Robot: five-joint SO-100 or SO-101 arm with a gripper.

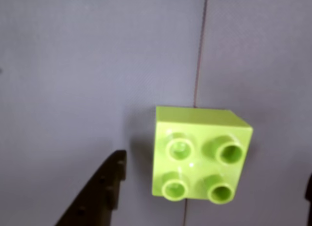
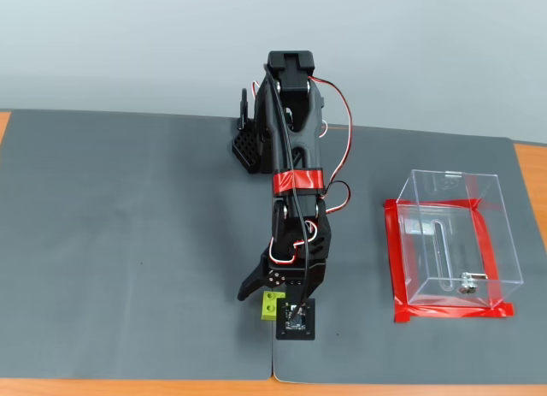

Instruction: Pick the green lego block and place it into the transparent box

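**Closing In on a Small Green Brick**

Looking down through my wrist view, the green lego block [image 1: 200, 155] sits studs-up on the grey mat [image 1: 73, 65], my claw [image 1: 214, 187] spread either side: light, rigid, slick plastic, best pinched across flat sidewalls. The fixed view adds the transparent box [image 2: 453, 242], well apart to the right.

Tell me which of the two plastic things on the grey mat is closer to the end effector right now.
The small lime-green square plastic brick, lying right under the end effector. The clear plastic cube-like box stands well off to the right in the fixed view, inside a red tape outline.
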